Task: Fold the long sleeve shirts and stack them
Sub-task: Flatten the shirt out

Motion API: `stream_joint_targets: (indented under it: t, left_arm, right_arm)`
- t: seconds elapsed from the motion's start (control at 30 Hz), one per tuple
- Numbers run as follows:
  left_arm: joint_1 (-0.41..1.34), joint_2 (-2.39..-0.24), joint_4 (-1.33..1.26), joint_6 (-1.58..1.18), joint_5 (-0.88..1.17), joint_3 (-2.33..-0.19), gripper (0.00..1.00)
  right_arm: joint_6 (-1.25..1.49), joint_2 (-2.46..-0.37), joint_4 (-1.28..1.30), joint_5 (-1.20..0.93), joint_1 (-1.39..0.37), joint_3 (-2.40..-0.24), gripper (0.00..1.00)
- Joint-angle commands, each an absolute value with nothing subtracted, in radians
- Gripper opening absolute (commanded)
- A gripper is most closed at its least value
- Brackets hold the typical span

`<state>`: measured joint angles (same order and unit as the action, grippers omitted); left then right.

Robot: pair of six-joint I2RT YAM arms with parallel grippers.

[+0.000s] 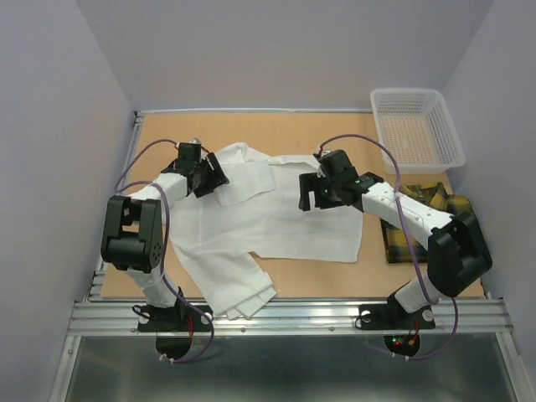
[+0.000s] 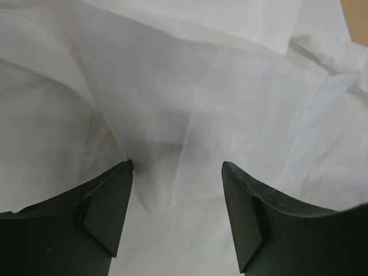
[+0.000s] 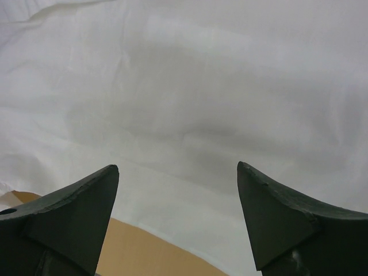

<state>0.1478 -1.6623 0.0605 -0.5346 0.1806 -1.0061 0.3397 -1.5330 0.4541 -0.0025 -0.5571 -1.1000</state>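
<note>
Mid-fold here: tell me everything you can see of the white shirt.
The white shirt is thin, wrinkled plain cloth, spread mostly flat on the tan table, one sleeve trailing to the near edge. The open left gripper straddles a raised crease near its far-left corner; the open right gripper is over its right side. Contact is unclear.

One white shirt (image 1: 276,222), one plaid shirt (image 1: 400,244), one basket (image 1: 416,166), two arms (image 1: 134,230) (image 1: 456,251).

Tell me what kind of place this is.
Likely a lab test cell, not a home: plain walls box in a wooden table, and two robot arms stand bolted to a metal rail.
</note>
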Motion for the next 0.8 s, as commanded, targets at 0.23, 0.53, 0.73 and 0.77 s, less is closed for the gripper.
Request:
stream_joint_targets:
  t: [0.23,0.53,0.73,0.77]
  left_arm:
    - [0.167,-1.726,0.089,-0.492,0.083,-1.089,0.71]
    - [0.176,-1.749,0.11,-0.499,0.058,-1.091,0.7]
    - [0.189,-1.756,0.103,-0.5,0.069,-1.121,0.52]
    - [0.19,-1.759,0.101,-0.5,0.072,-1.127,0.47]
  right_arm:
    - [0.4,-1.48,0.327,-0.054,-0.554,-0.966,0.88]
    - [0.411,-1.525,0.275,-0.087,-0.552,-0.914,0.87]
    - [0.414,-1.56,0.25,-0.113,-0.554,-0.897,0.87]
    - [0.416,-1.563,0.247,-0.114,-0.552,-0.897,0.87]
